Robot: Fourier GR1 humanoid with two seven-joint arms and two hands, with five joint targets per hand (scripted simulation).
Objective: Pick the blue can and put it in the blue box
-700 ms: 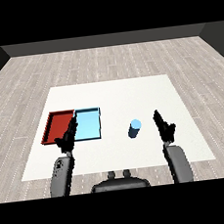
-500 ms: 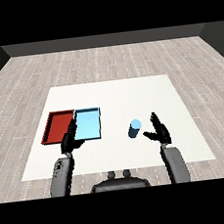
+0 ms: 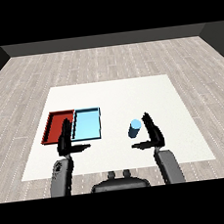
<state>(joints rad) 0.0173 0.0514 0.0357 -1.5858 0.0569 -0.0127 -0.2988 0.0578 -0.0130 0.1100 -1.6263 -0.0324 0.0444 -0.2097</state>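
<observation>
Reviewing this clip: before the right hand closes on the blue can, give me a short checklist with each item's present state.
1. Blue can upright on the white table: ok.
2. Right hand open, with fingers straight and thumb spread toward the can: ok.
3. Right hand placed round the can: not ok; it stands just right of the can, whether touching it cannot tell.
4. Light blue tray free to take the can: ok, nothing lies in it.
5. Left hand out of the way: cannot tell; it is open at the near edge where the red tray and the blue tray meet.
</observation>
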